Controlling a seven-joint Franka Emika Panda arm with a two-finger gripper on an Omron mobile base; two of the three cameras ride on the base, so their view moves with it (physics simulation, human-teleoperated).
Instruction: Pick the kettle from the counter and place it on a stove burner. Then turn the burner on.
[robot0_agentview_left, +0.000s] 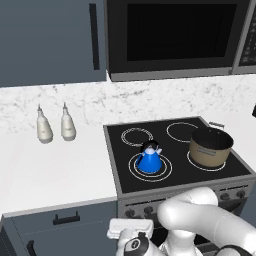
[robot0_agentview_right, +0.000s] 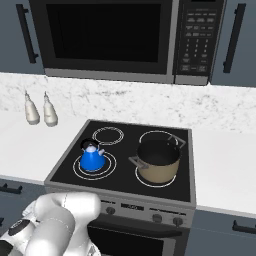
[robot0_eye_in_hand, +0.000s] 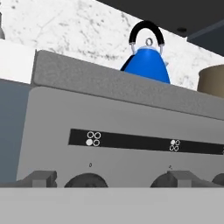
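Left base view: small bright blue cone-shaped kettle (robot0_agentview_left: 149, 160) upright inside large white double-ring burner (robot0_agentview_left: 165, 170), front left of black glass cooktop (robot0_agentview_left: 175, 175). Right base view: tan pot (robot0_agentview_right: 158, 162) beside it. Hand view: grey knobs (robot0_eye_in_hand: 87, 180) close below; gripper state cannot be told

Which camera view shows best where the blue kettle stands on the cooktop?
The left base view: the kettle stands whole inside the stove burner ring. The right base view shows the same, slightly smaller. The hand view shows its upper part above the stove's front edge.
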